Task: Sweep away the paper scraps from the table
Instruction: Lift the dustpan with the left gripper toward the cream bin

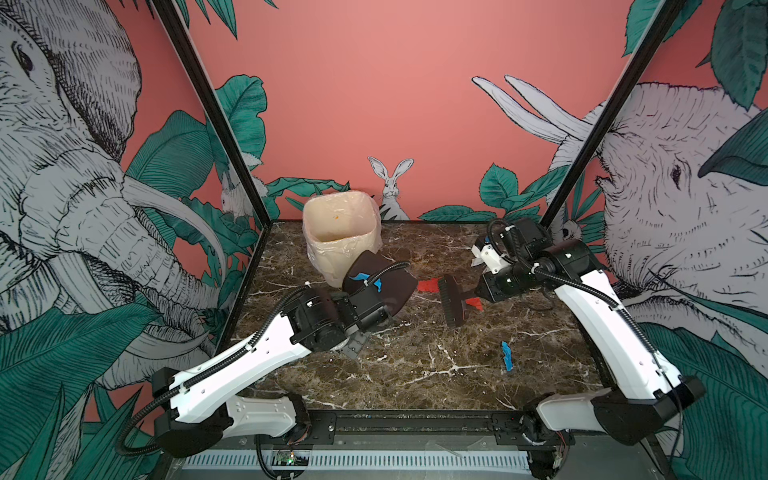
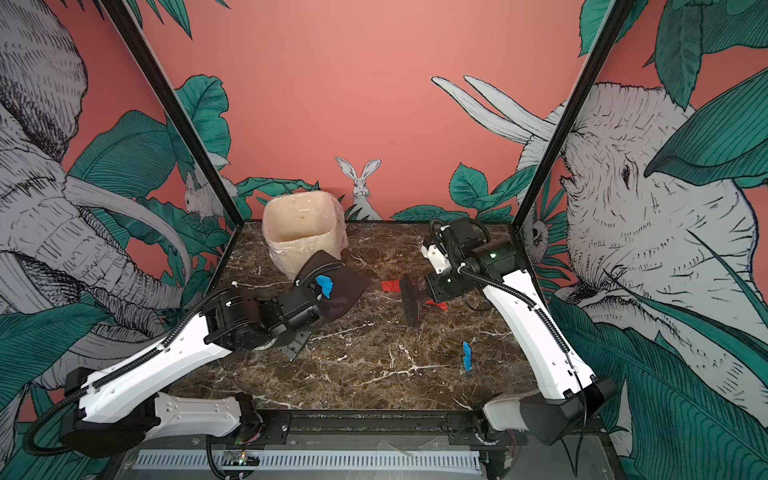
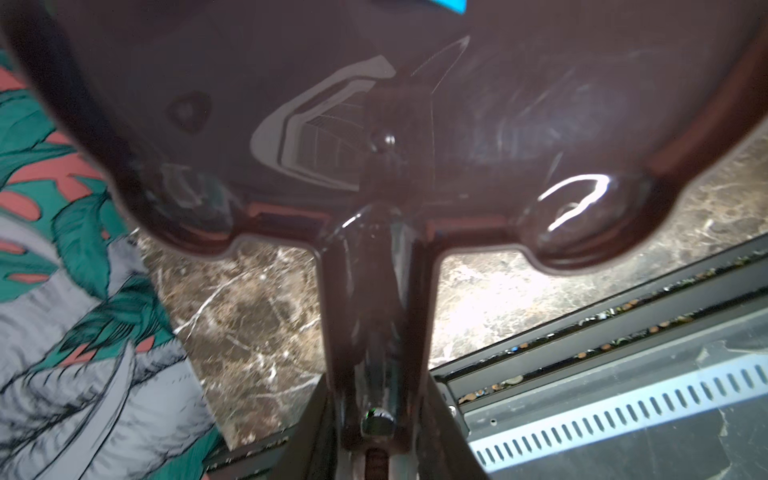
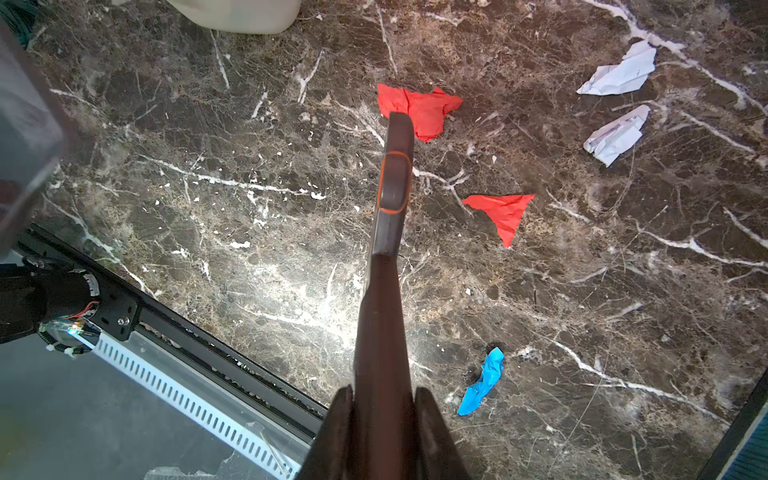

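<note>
My left gripper [image 3: 376, 399] is shut on the handle of a dark brown dustpan [image 1: 384, 282] [image 3: 374, 104]. The pan hangs tilted above the table [image 1: 415, 365], against the bin, and carries a blue paper scrap [image 2: 324, 284]. My right gripper [image 4: 382, 399] is shut on the handle of a brush [image 4: 388, 232], whose head [image 1: 453, 301] is held above the table. Two red scraps [image 4: 419, 108] [image 4: 503, 212] lie next to the brush. Another blue scrap [image 1: 507, 356] lies nearer the front right. Two white scraps [image 4: 619, 72] [image 4: 615, 135] lie under the right arm.
A cream bin [image 1: 324, 262] lined with a plastic bag stands at the back left of the table, its mouth facing up. A black frame edge [image 1: 415, 419] and a grey slotted panel [image 1: 415, 459] run along the front. Printed walls enclose the other three sides.
</note>
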Controlling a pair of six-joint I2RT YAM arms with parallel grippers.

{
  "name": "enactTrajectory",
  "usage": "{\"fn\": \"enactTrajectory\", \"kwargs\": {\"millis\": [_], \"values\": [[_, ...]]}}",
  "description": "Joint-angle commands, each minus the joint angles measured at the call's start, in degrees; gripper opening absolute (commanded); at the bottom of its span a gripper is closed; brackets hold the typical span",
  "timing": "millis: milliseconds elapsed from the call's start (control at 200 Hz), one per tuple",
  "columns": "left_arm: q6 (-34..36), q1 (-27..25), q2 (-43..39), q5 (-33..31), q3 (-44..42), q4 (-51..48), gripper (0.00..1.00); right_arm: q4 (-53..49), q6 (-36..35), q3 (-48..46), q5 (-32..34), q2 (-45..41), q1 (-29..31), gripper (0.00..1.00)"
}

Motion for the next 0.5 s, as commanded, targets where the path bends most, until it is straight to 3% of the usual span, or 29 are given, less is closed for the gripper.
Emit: {"fn": "enactTrajectory", "kwargs": {"millis": [0,305,495], "values": [[-1.55,2.76,-1.36,-3.23,3.12,-6.15,0.00,3.05,-0.17,-1.21,-2.83,-2.34,-0.86,0.00],[3.63,12.75,-3.15,-2.22,3.82,-5.76,0.00,4.73,-1.21,-3.75,-6.39,-4.76,-1.71,0.00],[9.96,23.84,-3.77,1.61,5.26,-3.18,0.00,5.46,-0.85,-4.54,-8.08,-4.93,-2.43,0.00]]}}
